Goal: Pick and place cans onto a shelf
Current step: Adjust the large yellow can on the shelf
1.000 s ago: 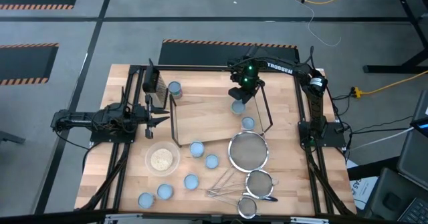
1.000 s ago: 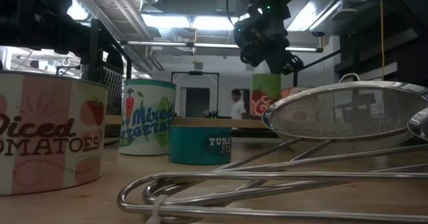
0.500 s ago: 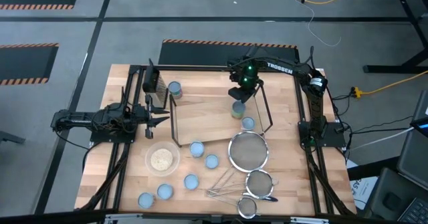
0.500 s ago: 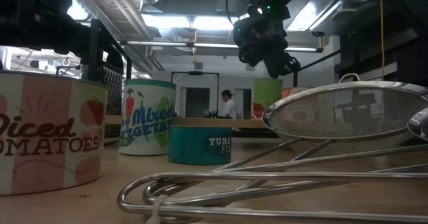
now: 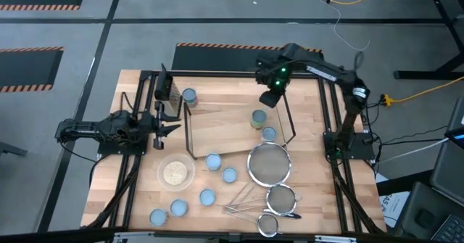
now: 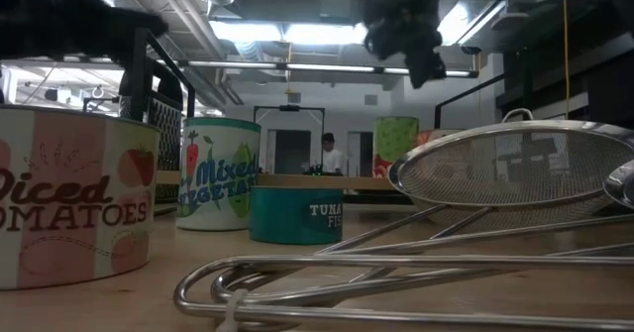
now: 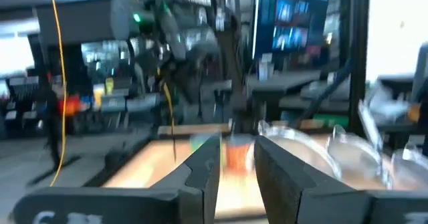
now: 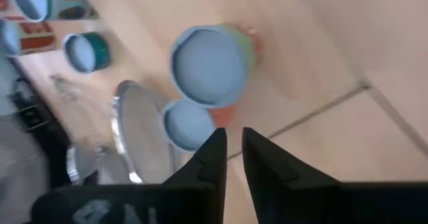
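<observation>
My right gripper [image 8: 229, 138] is hovering empty above a can [image 8: 210, 63] on the shelf [image 5: 225, 130], fingers nearly together.

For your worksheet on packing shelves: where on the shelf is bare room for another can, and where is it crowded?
The shelf is bare from its left wire frame across to the two cans by the right frame. The table in front is crowded with cans, a bowl and strainers.

two cans [image 5: 258, 118] upright on shelf [image 5: 217, 130]; others on tabletop.
</observation>
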